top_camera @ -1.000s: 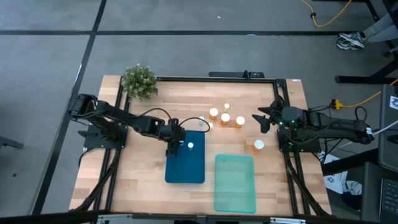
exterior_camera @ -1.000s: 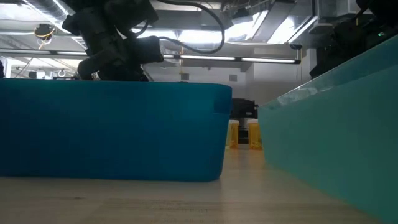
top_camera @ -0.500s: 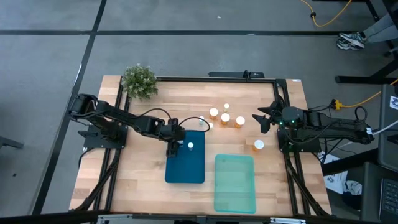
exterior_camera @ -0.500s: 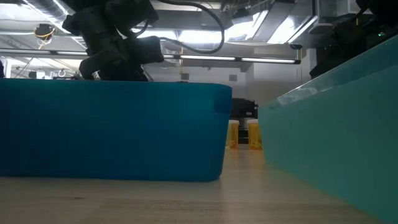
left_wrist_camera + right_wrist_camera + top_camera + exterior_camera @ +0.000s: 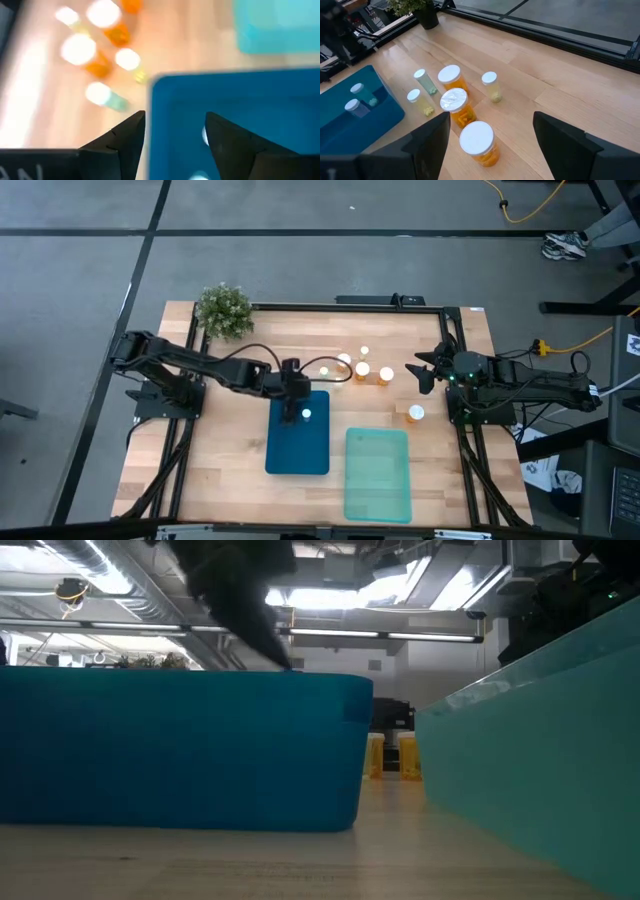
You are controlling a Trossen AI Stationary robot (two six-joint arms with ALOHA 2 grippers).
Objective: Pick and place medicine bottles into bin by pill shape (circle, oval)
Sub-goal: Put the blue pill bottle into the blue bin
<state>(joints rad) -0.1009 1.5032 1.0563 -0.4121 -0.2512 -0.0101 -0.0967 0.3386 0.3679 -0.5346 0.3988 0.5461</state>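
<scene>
The table is pale, smooth wood, the blue bin and teal bin look like glossy plastic, and the medicine bottles are translucent plastic with white caps.

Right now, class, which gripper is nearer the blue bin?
Left. The left gripper hangs open over the blue bin's far edge; the right gripper waits far off, beyond the bottles.

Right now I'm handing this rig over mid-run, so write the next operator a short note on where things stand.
Left gripper: open, empty, over the blue bin's far end.
Right gripper: open, empty, waiting by the table's right edge.
Done: two small white-capped bottles in the blue bin.
Left: six bottles clustered on the wood behind the bins, one orange bottle alone beside the right arm. Teal bin looks empty.
</scene>
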